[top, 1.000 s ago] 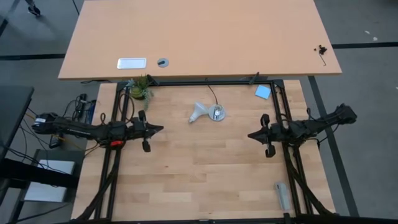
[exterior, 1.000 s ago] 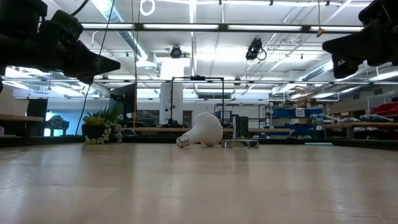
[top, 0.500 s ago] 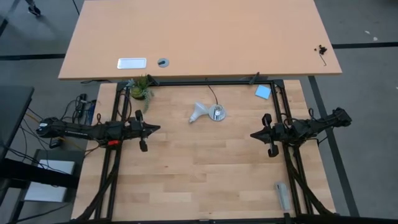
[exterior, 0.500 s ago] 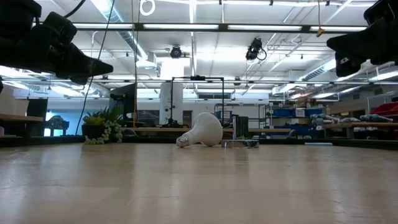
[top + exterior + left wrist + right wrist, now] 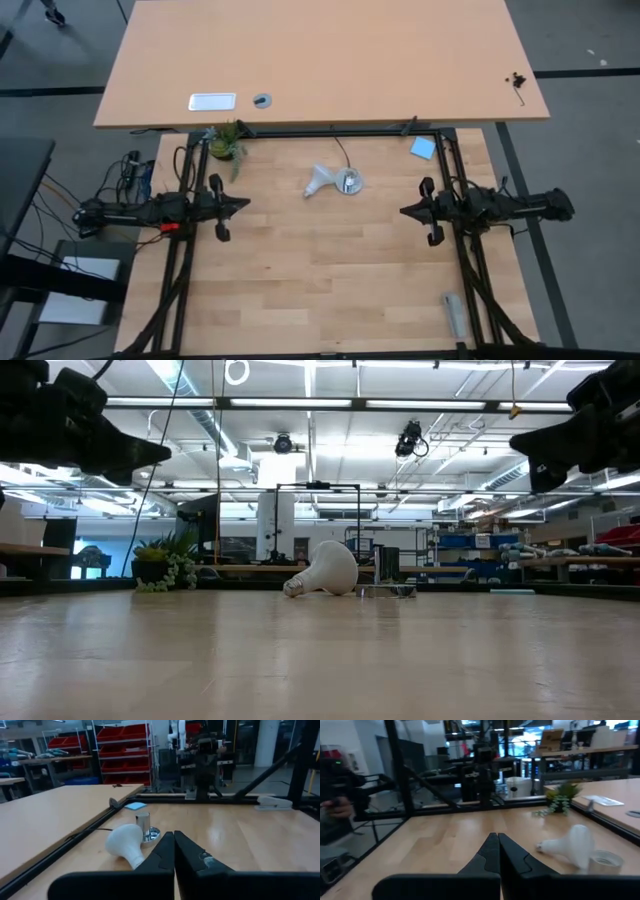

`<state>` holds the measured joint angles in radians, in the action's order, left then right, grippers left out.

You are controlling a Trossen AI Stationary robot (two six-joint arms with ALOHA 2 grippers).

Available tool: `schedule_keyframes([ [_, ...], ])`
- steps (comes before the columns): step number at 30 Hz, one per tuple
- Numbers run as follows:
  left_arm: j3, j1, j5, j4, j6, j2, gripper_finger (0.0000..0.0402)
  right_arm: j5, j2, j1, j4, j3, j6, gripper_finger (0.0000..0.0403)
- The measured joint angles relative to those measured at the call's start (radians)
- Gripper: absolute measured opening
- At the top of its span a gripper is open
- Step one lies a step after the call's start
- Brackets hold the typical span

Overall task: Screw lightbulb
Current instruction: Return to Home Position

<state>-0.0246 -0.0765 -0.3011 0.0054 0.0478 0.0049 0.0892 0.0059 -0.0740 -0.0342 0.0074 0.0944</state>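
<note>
Lightbulb (image 5: 319, 181) on its side, just beside the socket disc (image 5: 349, 183), untouched.
Left gripper (image 5: 245, 203) well left of the socket disc, right gripper (image 5: 403, 212) well right of it, both pinched closed and raised; bare table (image 5: 330, 270) around, frame rail (image 5: 330, 131) near behind.

**Lightbulb on its side, both arms high**

The lightbulb (image 5: 325, 570) lies on its side far across the counter (image 5: 320, 660), with its screw base pointing left. A low silver socket (image 5: 388, 591) sits just beside the globe, and a potted plant (image 5: 165, 568) stands farther left. The left gripper (image 5: 160, 453) hangs at upper left and the right gripper (image 5: 517, 442) at upper right, both well apart from the lightbulb.
</note>
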Motion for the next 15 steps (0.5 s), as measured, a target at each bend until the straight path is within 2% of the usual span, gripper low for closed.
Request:
schedule_keyframes([
  [3,0.005,0.013,0.010,0.011,-0.008,0.000,0.0001,-0.038,0.000,0.074,0.004,0.000,0.002,0.0000],
  [8,0.016,0.038,0.026,0.039,-0.014,0.004,0.0001,-0.040,0.006,0.158,0.008,0.000,-0.001,0.0000],
  [15,0.016,0.073,0.025,0.044,0.005,0.003,0.0001,-0.064,0.014,0.197,0.013,0.000,-0.006,0.0000],
])
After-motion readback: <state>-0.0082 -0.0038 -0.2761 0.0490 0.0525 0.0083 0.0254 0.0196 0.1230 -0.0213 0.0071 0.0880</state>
